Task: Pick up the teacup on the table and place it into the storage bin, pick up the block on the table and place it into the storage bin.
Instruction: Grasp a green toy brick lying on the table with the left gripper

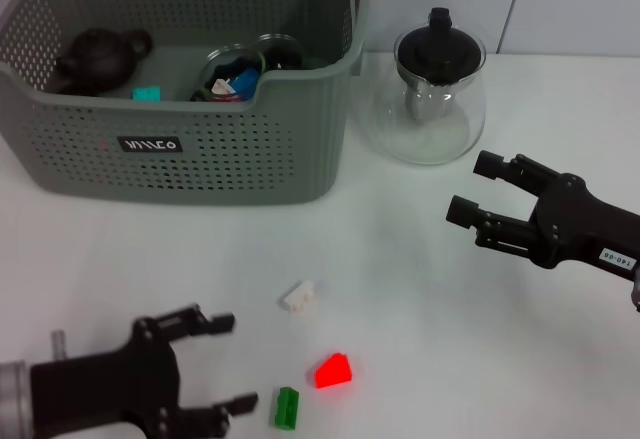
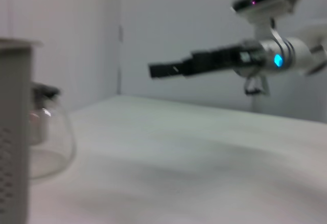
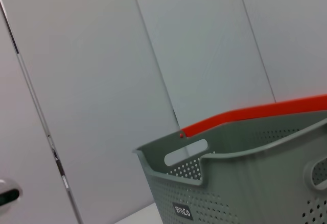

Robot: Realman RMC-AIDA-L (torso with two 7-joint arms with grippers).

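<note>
Head view: the storage bin (image 1: pixel 190 159) stands at the far left of the table (image 1: pixel 420 289). Inside it lie a dark teapot (image 1: pixel 95 57), a small teal piece (image 1: pixel 147 93) and a round glass vessel (image 1: pixel 240 71), possibly the teacup, though its contents are hard to make out. A glass teapot (image 1: pixel 432 99) with a black lid stands just beside the bin on its right.

Three small blocks lie on the table in front of the bin: a white block (image 1: pixel 298 296), a red block (image 1: pixel 333 370) and a green block (image 1: pixel 287 407), the last two near each other.

The left gripper (image 1: pixel 232 363) sits low at the near left, jaws spread and empty, with the green block just beyond its fingertips. The right gripper (image 1: pixel 470 189) hovers at the right, jaws likewise apart and empty, near the glass teapot.
</note>
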